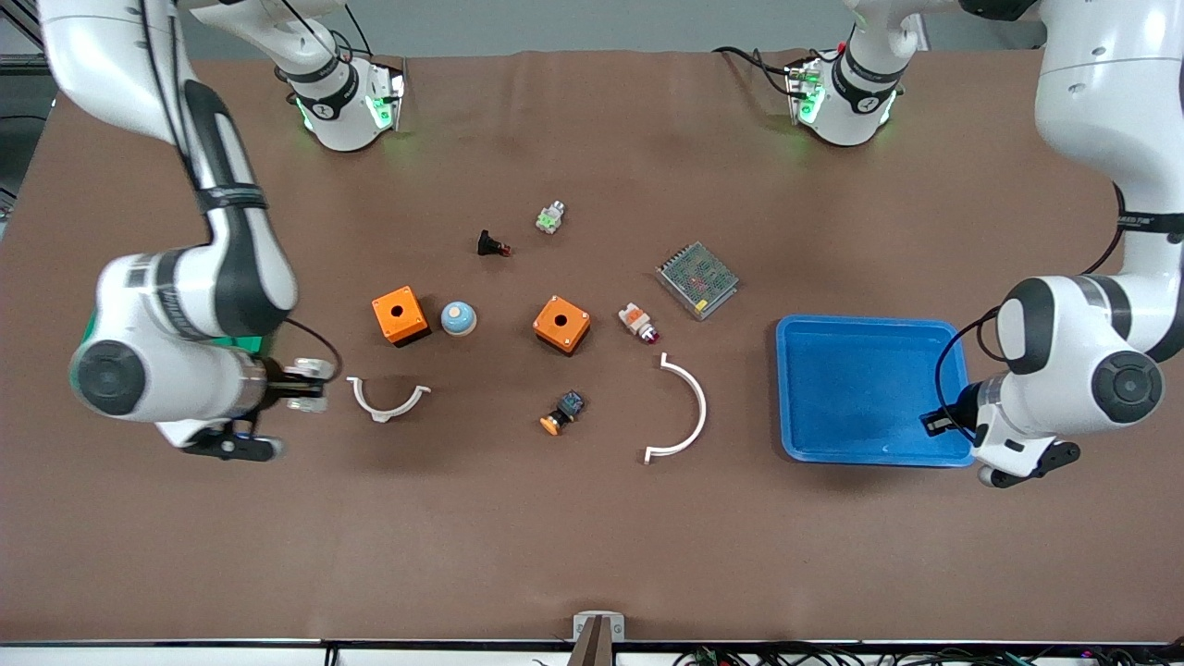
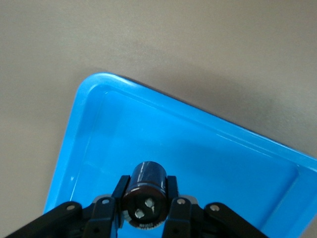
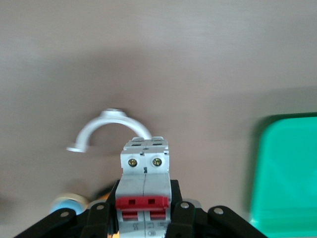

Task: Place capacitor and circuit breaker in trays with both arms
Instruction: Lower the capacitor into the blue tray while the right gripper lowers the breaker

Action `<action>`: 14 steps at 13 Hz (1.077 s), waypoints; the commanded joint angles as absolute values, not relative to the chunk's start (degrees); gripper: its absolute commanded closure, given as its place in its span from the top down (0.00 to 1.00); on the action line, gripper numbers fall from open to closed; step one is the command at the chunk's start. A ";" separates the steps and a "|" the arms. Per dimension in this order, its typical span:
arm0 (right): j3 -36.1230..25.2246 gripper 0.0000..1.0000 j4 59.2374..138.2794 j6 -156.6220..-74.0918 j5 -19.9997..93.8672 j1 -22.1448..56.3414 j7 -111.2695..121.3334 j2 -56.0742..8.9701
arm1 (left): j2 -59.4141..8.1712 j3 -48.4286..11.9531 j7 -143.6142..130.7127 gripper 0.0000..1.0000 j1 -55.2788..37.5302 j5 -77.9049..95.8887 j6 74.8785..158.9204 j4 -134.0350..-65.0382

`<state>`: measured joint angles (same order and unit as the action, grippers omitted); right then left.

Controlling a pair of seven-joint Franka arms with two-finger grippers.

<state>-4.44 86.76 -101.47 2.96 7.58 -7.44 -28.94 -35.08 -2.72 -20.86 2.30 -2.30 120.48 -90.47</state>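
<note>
My left gripper (image 1: pixel 939 421) is shut on the capacitor (image 1: pixel 936 423), a stubby black cylinder, and holds it over the corner of the blue tray (image 1: pixel 832 338) nearest the front camera at the left arm's end. The left wrist view shows the capacitor (image 2: pixel 148 188) between the fingers of that gripper (image 2: pixel 148 198), above the tray floor (image 2: pixel 198 148). My right gripper (image 1: pixel 310 388) is shut on the circuit breaker (image 1: pixel 308 387) over the table at the right arm's end. The right wrist view shows the white breaker (image 3: pixel 144 173) with its red levers in that gripper (image 3: pixel 144 203).
A small white clamp (image 1: pixel 388 398) lies beside the right gripper and shows in the right wrist view (image 3: pixel 109 126). Two orange boxes (image 1: pixel 400 314) (image 1: pixel 561 324), a blue dome (image 1: pixel 458 318), an orange-capped switch (image 1: pixel 562 412), a large white clamp (image 1: pixel 684 412), a lamp (image 1: pixel 638 322) and a mesh box (image 1: pixel 696 279) fill the middle. A green surface (image 3: pixel 287 168) shows in the right wrist view.
</note>
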 commanded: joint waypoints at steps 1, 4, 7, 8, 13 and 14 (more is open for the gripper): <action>-3.16 0.26 94.64 -101.95 0.97 1.78 -0.03 -24.26 | -34.89 -3.52 -20.39 0.00 2.46 -2.46 129.34 -96.66; -3.25 0.24 97.64 -102.48 -0.17 -5.07 9.29 -23.99 | -35.25 -3.69 -20.57 0.00 2.37 -2.46 130.25 -98.43; -3.25 0.25 100.09 -102.74 -0.18 -11.14 17.64 -23.82 | -34.80 -5.26 -20.48 0.01 2.90 -2.46 130.34 -100.63; -3.25 0.25 101.33 -103.44 -0.18 -12.64 19.32 -23.64 | -34.89 -5.45 -20.57 0.03 2.73 -2.46 130.34 -100.81; -3.25 0.25 116.52 -119.06 -1.84 -16.34 21.78 -18.55 | -34.98 -5.71 -20.39 0.25 2.37 -2.46 130.25 -102.13; -3.25 0.25 117.33 -119.79 -1.85 -17.04 22.84 -18.54 | -34.81 -5.71 -21.26 0.61 2.37 -2.46 130.17 -101.87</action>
<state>-4.43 111.64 -116.82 -0.58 -14.80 20.95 -22.40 -36.47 -5.58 -20.86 2.17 -2.30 129.44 -100.53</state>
